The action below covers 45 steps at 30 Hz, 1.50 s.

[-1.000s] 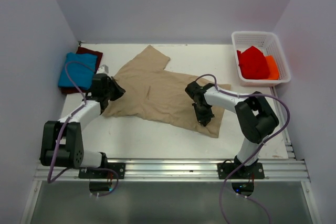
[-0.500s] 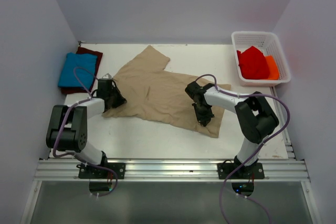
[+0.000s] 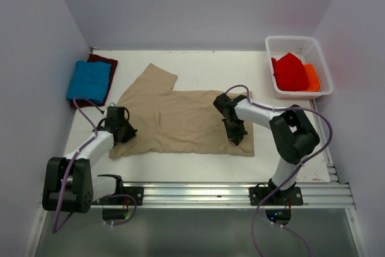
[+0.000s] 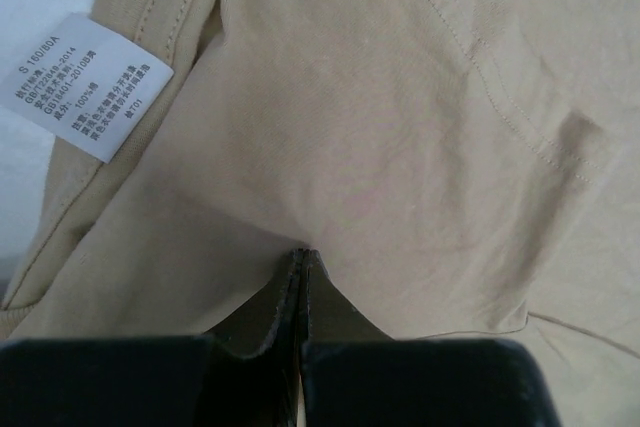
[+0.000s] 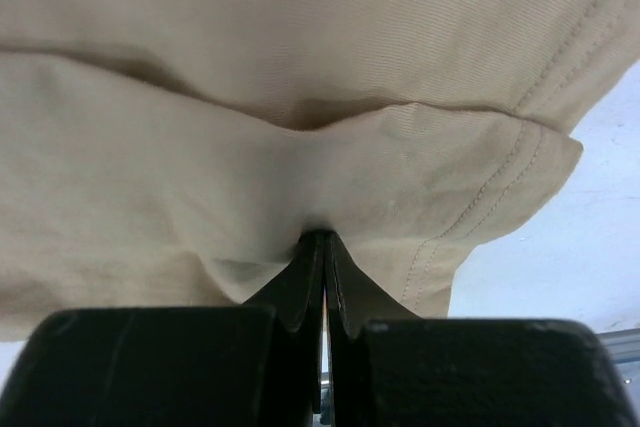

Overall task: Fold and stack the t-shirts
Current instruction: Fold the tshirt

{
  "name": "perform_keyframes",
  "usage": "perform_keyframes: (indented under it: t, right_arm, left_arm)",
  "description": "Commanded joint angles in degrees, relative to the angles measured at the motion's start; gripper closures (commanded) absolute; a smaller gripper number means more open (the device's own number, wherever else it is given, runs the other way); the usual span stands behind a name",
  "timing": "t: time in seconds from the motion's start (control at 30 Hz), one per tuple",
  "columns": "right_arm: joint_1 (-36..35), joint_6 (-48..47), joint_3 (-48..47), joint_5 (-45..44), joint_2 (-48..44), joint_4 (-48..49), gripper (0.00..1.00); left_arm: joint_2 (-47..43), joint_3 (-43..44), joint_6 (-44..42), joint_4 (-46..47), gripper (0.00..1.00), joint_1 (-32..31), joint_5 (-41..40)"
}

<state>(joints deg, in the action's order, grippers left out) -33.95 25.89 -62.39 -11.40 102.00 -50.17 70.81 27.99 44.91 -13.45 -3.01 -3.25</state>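
Note:
The tan t-shirt lies spread across the middle of the white table, one sleeve pointing to the far left. My left gripper is shut on its left edge; in the left wrist view the cloth puckers at the closed jaw tips, beside a white care label. My right gripper is shut on the shirt's right part, and the right wrist view shows the fabric pinched at its tips near a hemmed corner. The folded blue t-shirt lies on the maroon one at the far left.
A white basket at the back right holds a red cloth and an orange one. Walls close in the table on the left, back and right. An aluminium rail runs along the near edge.
My left gripper has pulled the shirt's left side toward the near edge, and the shirt now lies lower and squarer. The right gripper has hardly moved.

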Motion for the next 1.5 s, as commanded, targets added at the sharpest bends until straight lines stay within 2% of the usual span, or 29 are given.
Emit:
perform_keyframes:
  t: [0.0,0.17,0.43,0.57,0.73,0.77,0.8,0.83,0.87,0.9,0.93,0.97,1.0,1.03,1.07,1.17,1.23,1.27,1.47]
  right_arm:
    - [2.05,1.27,0.34,-2.93,1.27,-1.86,1.0]
    - [3.63,2.85,0.87,-5.56,3.9,-2.82,1.0]
    - [4.51,4.78,1.13,-10.13,6.37,-4.67,1.0]
    - [4.51,3.82,1.13,-8.56,3.75,-2.92,1.0]
    - [4.42,1.54,-1.14,-5.48,-7.83,1.29,0.99]
    - [4.42,1.1,-1.76,-5.39,-9.6,1.83,0.81]
    - [4.42,0.83,-2.47,-5.39,-10.84,2.35,0.68]
    - [4.42,0.48,-4.04,-5.65,-12.68,2.88,0.44]
    - [4.51,0.3,-5.19,-6.09,-13.05,2.8,0.36]
    - [4.42,0.04,-6.33,-6.35,-13.22,2.89,0.28]
    - [4.42,-1.01,-8.43,-6.09,-13.14,3.58,0.13]
    - [4.51,-1.45,-9.41,-5.83,-12.7,4.2,0.08]
    - [4.51,-1.98,-10.46,-5.39,-11.92,4.55,0.06]
    - [4.51,-2.33,-13.08,-5.21,-11.12,4.47,0.04]
    - [4.51,-2.77,-14.24,-4.95,-9.64,4.56,0.03]
    - [4.51,-3.04,-18.02,-4.51,-7.69,4.82,0.01]
    - [4.51,-2.86,-18.9,-3.98,-7.42,5.43,0.01]
    - [4.51,-2.86,-19.08,-2.94,-7.6,5.44,0.01]
    - [4.51,-3.21,-14.52,-1.53,-15.14,6.67,0.01]
  left_arm:
    - [-4.35,-1.53,1.24,-11.5,1.0,0.37,-3.87]
    - [-8.22,-2.85,1.24,-13.18,1.0,0.37,-4.49]
    - [-4.89,-3.11,0.8,-11.42,1.0,0.37,-5.45]
    - [-6.02,-1.46,-1.3,-10.63,1.0,0.37,-3.88]
    - [-13.83,5.75,-6.14,-10.45,1.0,0.37,-2.64]
    - [-14.64,9.24,-6.75,-10.19,0.95,0.37,-2.47]
    - [-14.82,11.45,-7.89,-10.1,0.89,0.37,-1.95]
    - [-14.21,13.65,-8.16,-10.36,0.81,0.37,-1.77]
    - [-13.42,17.85,-8.34,-10.19,0.58,0.37,-1.24]
    - [-12.37,19.8,-9.13,-9.58,0.47,0.37,0.24]
    - [-9.14,21.65,-9.57,-8.7,0.41,0.37,1.13]
    - [-7.11,25.06,-9.92,-6.09,0.31,0.37,2.79]
    - [-4.65,26.75,-10.53,-4.41,0.29,0.46,2.98]
    - [1.64,28.86,-10.45,-3.52,0.27,0.46,4.55]
    - [5.18,33.4,-10.71,-1.77,0.27,0.54,5.78]
    - [20.56,45.28,-11.68,-2.27,0.27,0.9,11.93]
    - [30.64,51.09,-13.43,-2.89,0.27,0.98,13.08]
    - [33.84,56.86,-14.4,-3.24,0.27,0.98,14.22]
    - [56.09,80.42,-17.66,-11.42,0.27,1.16,12.57]
